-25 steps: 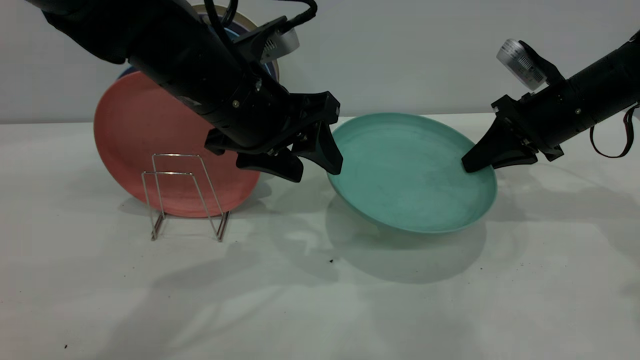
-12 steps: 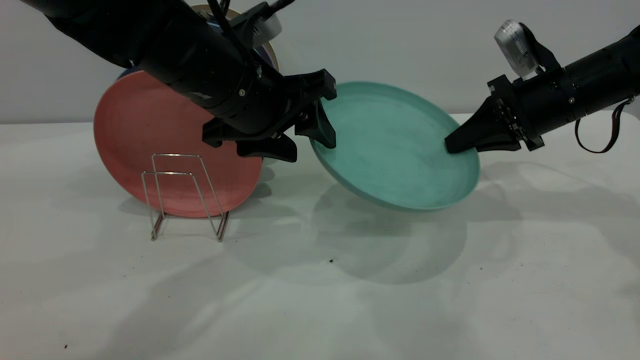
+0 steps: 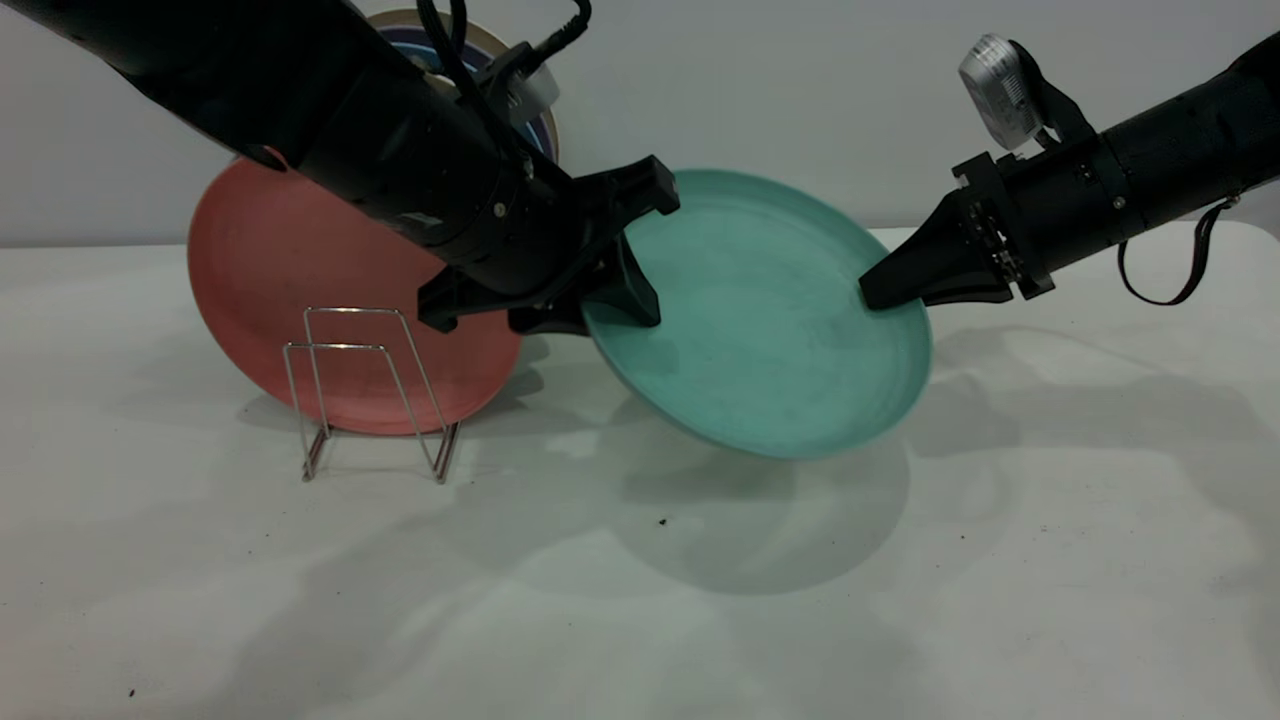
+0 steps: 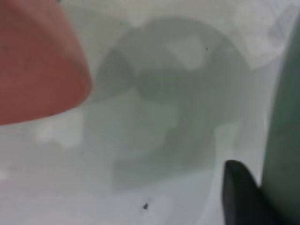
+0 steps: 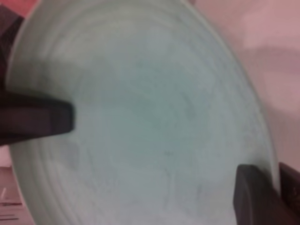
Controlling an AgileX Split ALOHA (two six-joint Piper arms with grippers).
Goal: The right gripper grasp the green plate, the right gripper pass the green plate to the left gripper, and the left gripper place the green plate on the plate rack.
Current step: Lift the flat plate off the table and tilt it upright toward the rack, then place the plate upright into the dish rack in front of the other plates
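The green plate hangs tilted above the table, its face toward the exterior camera. My right gripper is shut on its right rim; in the right wrist view its two fingers pinch the plate's edge. My left gripper is open, and its jaws straddle the plate's left rim, one finger in front, the other behind. That front finger shows in the right wrist view. In the left wrist view one finger stands beside the plate's edge. The plate rack stands at the left.
A salmon-pink plate stands in the rack behind its front loops, also in the left wrist view. Dark blue plates and a beige one stand behind it, mostly hidden by the left arm. The white table extends in front.
The right gripper has lifted the green plate off the table and carried it left, tilting it more upright. The plate's left rim has come between the left gripper's open fingers.
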